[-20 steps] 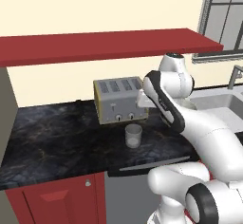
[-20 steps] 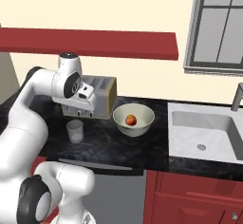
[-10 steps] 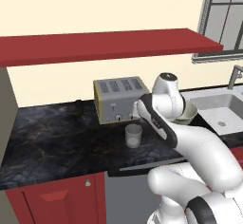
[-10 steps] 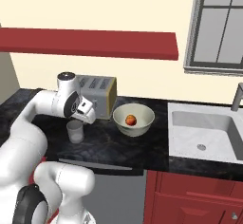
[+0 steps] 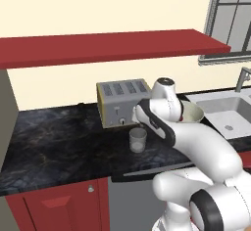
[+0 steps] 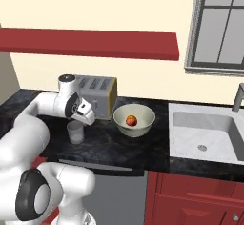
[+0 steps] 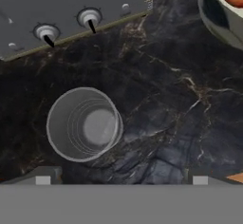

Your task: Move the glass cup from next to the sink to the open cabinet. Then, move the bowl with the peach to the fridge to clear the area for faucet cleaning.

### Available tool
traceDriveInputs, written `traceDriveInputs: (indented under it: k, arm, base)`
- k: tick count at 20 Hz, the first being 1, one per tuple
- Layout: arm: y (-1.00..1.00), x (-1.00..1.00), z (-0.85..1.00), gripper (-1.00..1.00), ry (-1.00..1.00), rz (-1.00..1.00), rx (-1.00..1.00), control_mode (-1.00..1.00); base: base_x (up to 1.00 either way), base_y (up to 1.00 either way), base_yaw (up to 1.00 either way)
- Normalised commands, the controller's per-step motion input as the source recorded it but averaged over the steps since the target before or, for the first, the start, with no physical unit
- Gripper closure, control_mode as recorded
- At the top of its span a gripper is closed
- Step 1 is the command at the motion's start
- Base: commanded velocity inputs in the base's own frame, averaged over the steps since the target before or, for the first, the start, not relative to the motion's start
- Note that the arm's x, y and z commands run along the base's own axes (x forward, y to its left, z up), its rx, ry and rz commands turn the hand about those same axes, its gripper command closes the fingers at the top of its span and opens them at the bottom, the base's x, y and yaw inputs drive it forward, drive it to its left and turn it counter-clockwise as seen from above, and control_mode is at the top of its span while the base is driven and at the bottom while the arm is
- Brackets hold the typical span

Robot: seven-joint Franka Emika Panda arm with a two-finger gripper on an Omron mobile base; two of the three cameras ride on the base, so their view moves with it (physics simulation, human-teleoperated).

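We read no brand or lettering on the grey metal four-slot toaster (image 5: 122,101). Since a second ago the white arm has dropped toward the counter. The two-finger gripper (image 6: 82,117) hangs wide open, empty, just above the clear glass cup (image 7: 84,124), at 9 o'clock from the cream-white bowl (image 6: 135,119) holding the orange-red peach (image 6: 131,120).

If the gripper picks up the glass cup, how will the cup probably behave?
The glass cup looks rigid with smooth clear walls, so it may slip between the fingers. It stands upright and looks empty, so probably light. It stands by the toaster; a sideways push might tip it.
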Motion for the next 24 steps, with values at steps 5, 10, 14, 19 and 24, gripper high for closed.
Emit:
traceDriveInputs:
  k: [5, 10, 14, 19, 24]
  arm:
    - [0.0, 0.01, -0.47, -1.0, 0.06, 0.0, 0.0, -1.0]
    - [0.0, 0.2, -0.21, -1.0, 0.0, 0.0, 0.0, -1.0]
    - [0.0, 0.35, -0.07, -1.0, 0.0, 0.0, 0.0, -1.0]
    - [0.0, 0.27, -0.2, -1.0, 0.04, 0.0, 0.0, -1.0]
    - [0.0, 0.14, -0.32, -1.0, 0.06, 0.0, 0.0, -1.0]
  base:
    - [0.0, 0.0, 0.0]
    - [0.0, 0.0, 0.0]
    - [0.0, 0.0, 0.0]
    - [0.0, 0.0, 0.0]
    - [0.0, 0.0, 0.0]
